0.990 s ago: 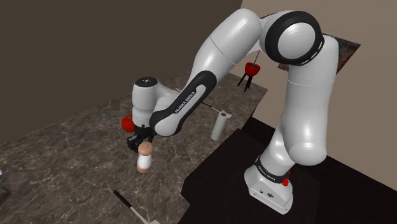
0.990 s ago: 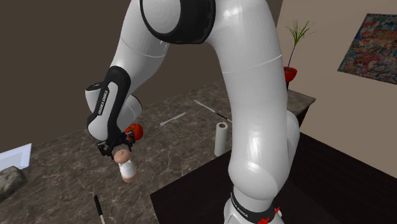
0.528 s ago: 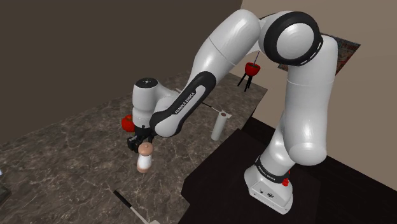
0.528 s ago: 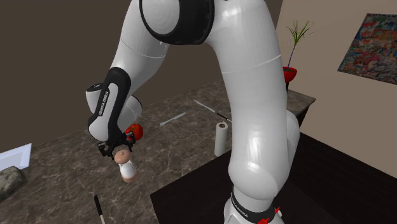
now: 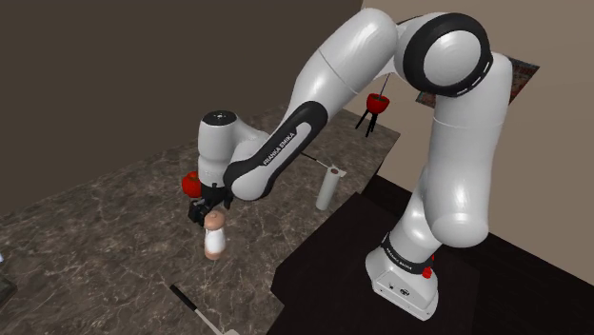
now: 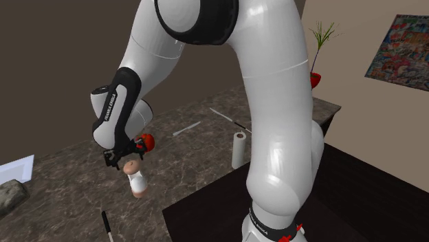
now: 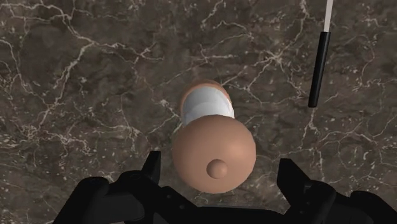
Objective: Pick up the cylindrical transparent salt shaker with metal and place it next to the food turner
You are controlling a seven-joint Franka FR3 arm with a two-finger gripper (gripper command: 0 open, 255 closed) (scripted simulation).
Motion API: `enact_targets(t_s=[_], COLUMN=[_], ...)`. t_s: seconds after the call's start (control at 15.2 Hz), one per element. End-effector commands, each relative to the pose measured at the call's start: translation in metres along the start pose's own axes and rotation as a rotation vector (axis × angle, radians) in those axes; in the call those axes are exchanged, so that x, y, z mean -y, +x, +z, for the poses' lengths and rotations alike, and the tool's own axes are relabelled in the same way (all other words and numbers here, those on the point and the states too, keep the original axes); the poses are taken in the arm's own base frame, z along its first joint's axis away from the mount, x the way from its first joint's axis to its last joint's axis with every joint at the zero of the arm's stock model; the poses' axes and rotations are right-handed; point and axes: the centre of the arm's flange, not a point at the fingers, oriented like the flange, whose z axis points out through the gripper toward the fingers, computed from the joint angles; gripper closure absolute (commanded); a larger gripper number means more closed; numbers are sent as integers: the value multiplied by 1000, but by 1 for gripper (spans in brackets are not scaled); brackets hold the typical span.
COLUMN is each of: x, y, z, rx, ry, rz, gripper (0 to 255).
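The jaws hung open over the salt shaker [image 5: 215,240], one finger on each side of its tan cap, with a gap on both sides and no contact. The white-bodied shaker stood on the dark marble bench [image 5: 95,238] at lower centre of the shoulder view. It was near the bench's front edge, which ran diagonally toward the upper right. Bare marble lay open across the frame's left. The food turner [image 5: 188,301] lay near the shaker but apart from it, toward the bottom edge. Its black handle and a pale shank showed, the rest cut off by the frame. A red object [image 5: 190,181] sat partly hidden behind the wrist, too obscured to name. A white upright roll [image 5: 328,187] stood well apart, right of centre, close to the edge.
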Motion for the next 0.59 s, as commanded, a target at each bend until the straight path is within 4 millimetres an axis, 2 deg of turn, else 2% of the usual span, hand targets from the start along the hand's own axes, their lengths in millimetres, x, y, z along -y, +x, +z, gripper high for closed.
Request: enact_targets(t_s=[0.0,0.07,0.53], x=[0,0,0], y=[0,0,0], z=[-24,-35,-35], rx=[0,0,0], ry=[0,0,0], rz=[0,0,0], gripper=[0,0,0])
